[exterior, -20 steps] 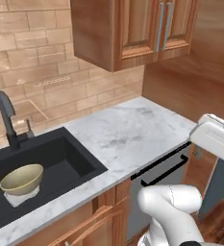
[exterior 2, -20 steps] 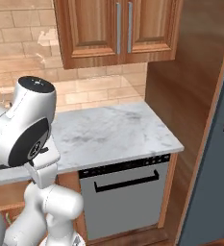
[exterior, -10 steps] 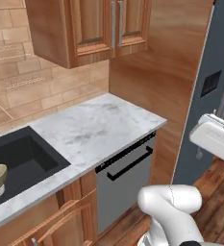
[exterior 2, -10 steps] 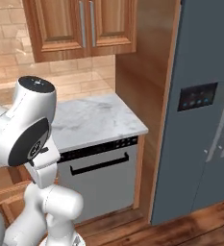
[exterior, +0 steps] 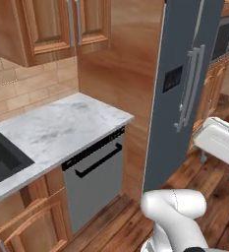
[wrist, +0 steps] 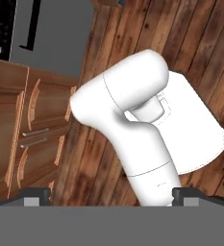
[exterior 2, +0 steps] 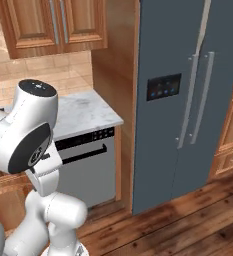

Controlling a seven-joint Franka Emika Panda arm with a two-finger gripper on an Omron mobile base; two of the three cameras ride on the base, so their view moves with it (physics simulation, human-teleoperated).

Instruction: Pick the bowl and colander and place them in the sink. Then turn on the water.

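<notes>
Gripper (wrist: 111,196) with fingertips (wrist: 36,196) set wide apart and nothing between them, above the wood floor (wrist: 104,153). A corner of the sink (exterior: 0,160) lies at the far left, sunk in the marble counter (exterior: 62,128); its contents cannot be made out. Beside the counter stands the grey refrigerator (exterior 2: 183,100).
</notes>
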